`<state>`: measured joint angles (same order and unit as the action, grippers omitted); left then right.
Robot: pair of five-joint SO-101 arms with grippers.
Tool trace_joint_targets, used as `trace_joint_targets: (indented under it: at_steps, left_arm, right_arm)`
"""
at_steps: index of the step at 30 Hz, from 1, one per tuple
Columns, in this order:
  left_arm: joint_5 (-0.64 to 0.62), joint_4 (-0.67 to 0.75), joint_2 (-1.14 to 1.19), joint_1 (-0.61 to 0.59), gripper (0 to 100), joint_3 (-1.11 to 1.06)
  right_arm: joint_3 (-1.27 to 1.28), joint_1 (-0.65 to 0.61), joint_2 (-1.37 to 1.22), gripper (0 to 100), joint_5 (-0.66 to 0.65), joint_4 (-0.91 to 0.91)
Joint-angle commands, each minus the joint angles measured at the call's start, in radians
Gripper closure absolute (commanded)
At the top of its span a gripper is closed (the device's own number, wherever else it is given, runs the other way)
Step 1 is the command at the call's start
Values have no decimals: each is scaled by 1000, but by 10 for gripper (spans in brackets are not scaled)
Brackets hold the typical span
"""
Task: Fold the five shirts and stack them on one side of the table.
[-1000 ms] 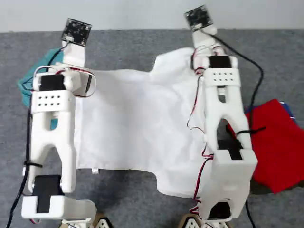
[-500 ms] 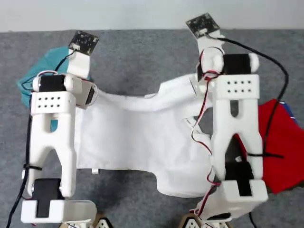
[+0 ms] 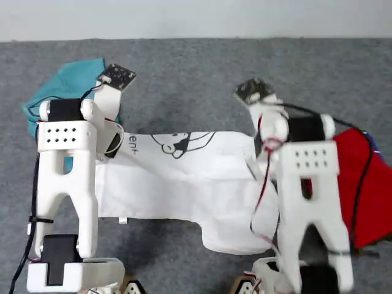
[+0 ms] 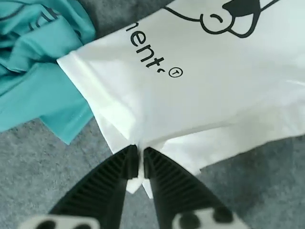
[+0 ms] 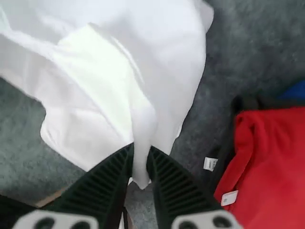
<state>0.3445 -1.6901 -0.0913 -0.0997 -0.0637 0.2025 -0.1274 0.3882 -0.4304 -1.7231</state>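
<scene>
The white shirt sits dead centre on the grey surface, spread out. Its 12 o'clock edge lies doubled over, so a black printed drawing faces up along that strip.

The left claw is clamped tight at the shirt's 9 o'clock end. Its black ribbed fingers pinch a thin fold of white cloth, nothing but fabric between them.

Across the way, the right claw does the same job. It is closed on a bunched ridge of white cloth at the shirt's 3 o'clock side, and the fabric drapes away from the pinch in loose folds.

The teal shirt lies crumpled at 10 o'clock on the surface. In the left wrist view the white shirt's corner rests against it.

The red shirt lies at 3 o'clock, partly under the right arm. It is near the white shirt, with a strip of grey surface between the two in the right wrist view. A dark cloth edges the red shirt there, and two small white tags sit along that border.
</scene>
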Motion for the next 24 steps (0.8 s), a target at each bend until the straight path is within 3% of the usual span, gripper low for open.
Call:
trace_joint_targets:
  at_steps: [1,13,21,24]
  left_arm:
    - [31,-55,-43,2,987,4]
    - [87,-63,-46,2,987,-225]
    - [84,-57,-48,2,987,-251]
    - [49,-12,-48,3,987,-199]
  right_arm:
    - [129,-2,176,988,-49,7]
    - [391,1,430,988,-199,16]
    - [411,5,481,988,-189,24]
    - [391,59,512,988,-112,154]
